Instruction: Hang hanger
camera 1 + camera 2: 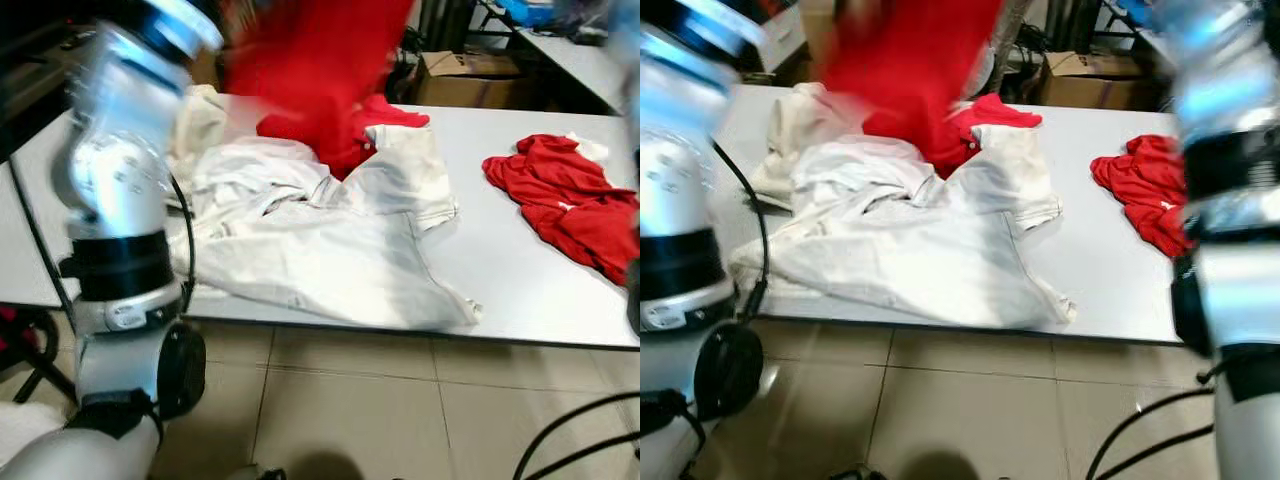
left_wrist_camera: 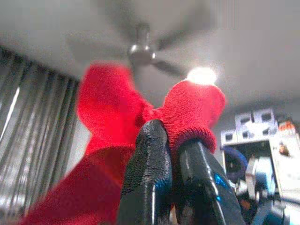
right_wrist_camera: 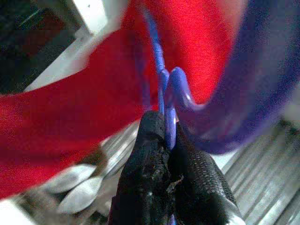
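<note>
A red garment [image 1: 310,60] hangs blurred in the air above the far side of the white table [image 1: 520,270]. In the left wrist view my left gripper [image 2: 171,133] is shut on a ribbed red edge of that garment [image 2: 192,110], held up toward the ceiling. In the right wrist view my right gripper [image 3: 164,126] is shut on the thin neck of a blue hanger [image 3: 161,89], just under its hook, with the red cloth [image 3: 70,117] draped close behind. Both silver arms, the left [image 1: 125,170] and the right [image 1: 1230,180], are raised at the sides.
A heap of white shirts [image 1: 320,240] covers the table's middle and left. A second red garment [image 1: 575,205] lies crumpled at the right end. A cardboard box [image 1: 465,75] stands behind the table. Black cables [image 1: 570,440] run over the tiled floor.
</note>
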You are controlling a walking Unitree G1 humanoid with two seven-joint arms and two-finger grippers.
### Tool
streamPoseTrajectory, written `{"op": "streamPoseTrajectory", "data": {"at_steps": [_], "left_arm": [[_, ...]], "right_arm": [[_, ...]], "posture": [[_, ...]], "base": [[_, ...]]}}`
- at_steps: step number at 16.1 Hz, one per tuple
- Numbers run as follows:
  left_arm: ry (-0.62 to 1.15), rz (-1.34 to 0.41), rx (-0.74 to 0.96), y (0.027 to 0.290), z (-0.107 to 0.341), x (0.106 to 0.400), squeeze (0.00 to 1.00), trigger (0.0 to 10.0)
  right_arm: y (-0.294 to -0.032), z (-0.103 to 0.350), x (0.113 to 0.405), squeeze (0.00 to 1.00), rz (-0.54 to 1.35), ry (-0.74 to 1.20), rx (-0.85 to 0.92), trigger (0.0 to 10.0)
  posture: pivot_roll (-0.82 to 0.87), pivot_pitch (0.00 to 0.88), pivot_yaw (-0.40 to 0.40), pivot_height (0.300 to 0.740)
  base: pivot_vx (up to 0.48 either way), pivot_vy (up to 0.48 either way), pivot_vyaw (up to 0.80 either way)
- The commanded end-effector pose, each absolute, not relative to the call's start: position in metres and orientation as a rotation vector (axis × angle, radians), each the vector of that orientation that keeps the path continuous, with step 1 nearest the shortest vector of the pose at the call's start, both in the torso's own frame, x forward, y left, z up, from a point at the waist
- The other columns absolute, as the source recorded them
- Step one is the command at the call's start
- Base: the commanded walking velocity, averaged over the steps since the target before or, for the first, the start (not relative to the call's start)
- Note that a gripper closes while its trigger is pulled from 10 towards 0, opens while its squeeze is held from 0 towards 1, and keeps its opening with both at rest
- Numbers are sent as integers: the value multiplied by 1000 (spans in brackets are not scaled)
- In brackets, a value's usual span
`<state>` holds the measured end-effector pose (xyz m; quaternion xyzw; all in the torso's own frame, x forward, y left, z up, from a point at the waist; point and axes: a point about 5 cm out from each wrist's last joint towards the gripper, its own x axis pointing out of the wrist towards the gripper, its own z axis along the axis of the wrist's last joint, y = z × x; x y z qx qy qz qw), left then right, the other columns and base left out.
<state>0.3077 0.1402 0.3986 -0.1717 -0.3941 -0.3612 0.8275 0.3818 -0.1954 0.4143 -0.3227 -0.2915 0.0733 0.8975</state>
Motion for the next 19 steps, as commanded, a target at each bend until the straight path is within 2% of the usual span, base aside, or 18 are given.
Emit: {"op": "streamPoseTrajectory", "data": {"at_steps": [1,2,3,4,6,9,12,16,19], "left_arm": [[-852,-769,-369,142,402,305,0,10000],[-798,-749,-340,139,393,311,0,10000],[-780,-737,-320,138,390,314,0,10000],[-654,-680,-275,130,371,330,0,10000],[-506,-598,-216,124,347,347,0,10000],[-263,-477,-106,115,292,372,0,10000],[-147,-376,-14,122,257,388,0,10000],[-221,-341,-6,130,283,404,0,10000],[-266,-213,-41,147,305,417,0,10000]], "right_arm": [[-198,390,391,0,194,-509,-668,10000],[-189,351,403,0,320,-380,-724,10000],[-188,339,405,0,343,-339,-745,10000],[-186,293,405,0,444,-221,-796,10000],[-188,253,400,0,530,-139,-785,10000],[-194,181,370,0,727,17,-703,10000],[-204,157,332,0,830,57,-646,10000],[-210,161,294,0,928,102,-642,10000],[-215,176,279,0,940,108,-647,10000]], "posture": [[-165,0,12,740],[-168,0,14,740],[-168,0,16,740],[-168,0,18,740],[-173,0,27,740],[-177,0,45,740],[-199,0,78,740],[-202,0,93,740],[-202,0,95,740]], "base": [[0,0,0],[0,0,0],[0,0,0],[0,0,0],[0,0,0],[0,0,0],[0,0,0],[0,0,0],[0,0,0]]}}
